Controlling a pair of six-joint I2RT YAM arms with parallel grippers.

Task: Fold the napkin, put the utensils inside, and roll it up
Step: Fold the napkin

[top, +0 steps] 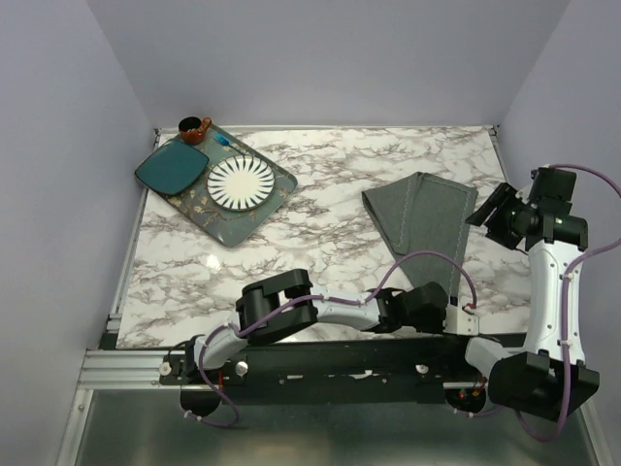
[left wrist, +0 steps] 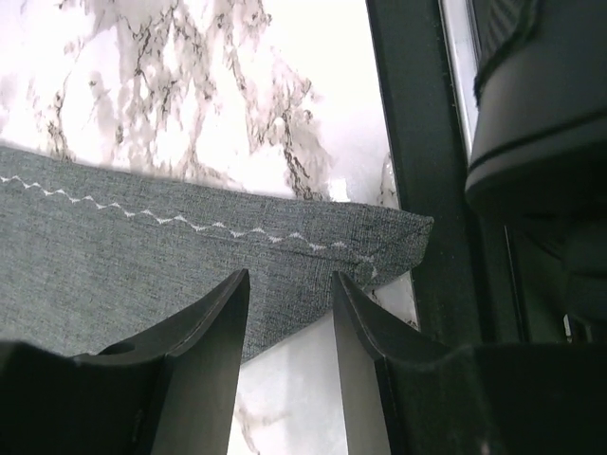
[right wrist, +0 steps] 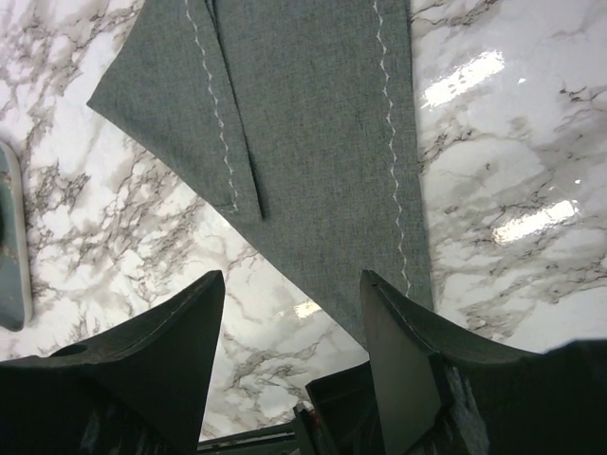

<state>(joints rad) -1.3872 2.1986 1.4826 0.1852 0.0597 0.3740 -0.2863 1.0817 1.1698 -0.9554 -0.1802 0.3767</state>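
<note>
Grey napkin (top: 417, 218) lies partly folded, well right of the tray (top: 225, 236). The left claw (left wrist: 291, 278), half open, straddles the corner farthest from the tray; the right claw (right wrist: 291, 277) hovers wide above. A shallow pinch could drag it, undoing the fold.

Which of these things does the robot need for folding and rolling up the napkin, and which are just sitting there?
For the job: the grey napkin; the utensils too, but I can't spot them here.

Just lying about: the patterned tray, the teal plate, the white ribbed plate, the small brown cup.
</note>
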